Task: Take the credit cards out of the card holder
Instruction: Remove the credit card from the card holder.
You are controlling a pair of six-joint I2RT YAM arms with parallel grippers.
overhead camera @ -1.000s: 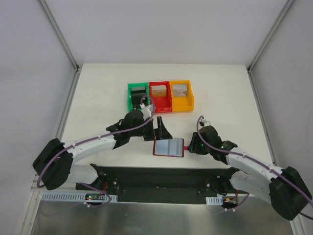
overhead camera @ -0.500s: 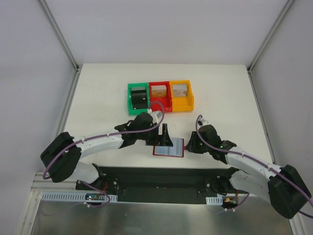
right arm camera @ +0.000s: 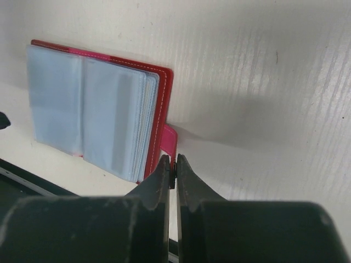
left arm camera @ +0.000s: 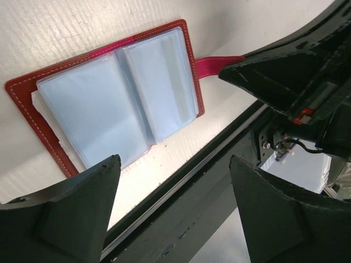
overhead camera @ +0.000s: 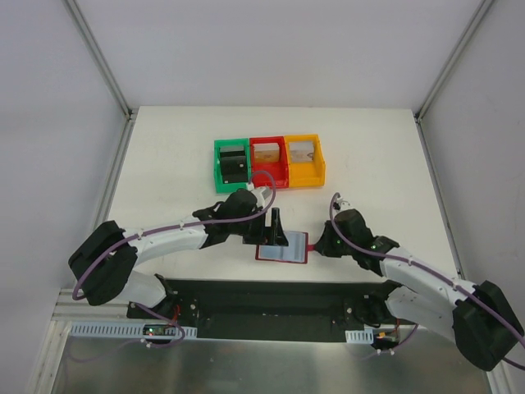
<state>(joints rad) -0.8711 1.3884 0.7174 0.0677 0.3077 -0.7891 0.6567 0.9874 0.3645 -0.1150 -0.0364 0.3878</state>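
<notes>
My right gripper (right arm camera: pixel 171 170) is pinching the outer end of the little red tab strap (right arm camera: pixel 170 139), jaws closed flat on it with almost no gap between them. My left gripper (left arm camera: pixel 173 161) is hanging with its jaws spread wide and holding nothing, one fingertip on each side of the near edge of the card holder (left arm camera: pixel 104 98).

The card holder is lying open and flat on the table (overhead camera: pixel 164 164), pale lining up, just beside the black rail (left arm camera: pixel 181 219) at the near edge. The tab is sticking out toward my right arm. I am seeing only cloudy plastic sleeves (left arm camera: pixel 118 104). The credit cards must be inside them, but I cannot make out a single card edge through the plastic.

As I judge it, I am anchoring the holder with the right jaws while the left goes in for the first card. To do it well, the tab pinch should be firm and low, pulling gently away from the sleeves so that the holder does not slide or fold shut. The left jaws should narrow first and come in shallow at a sleeve mouth. There they should take the card alone, not the plastic. The pull should run straight along the sleeve, opposite my anchor. The risk I am weighing is the whole bundle of sleeves lifting together.
</notes>
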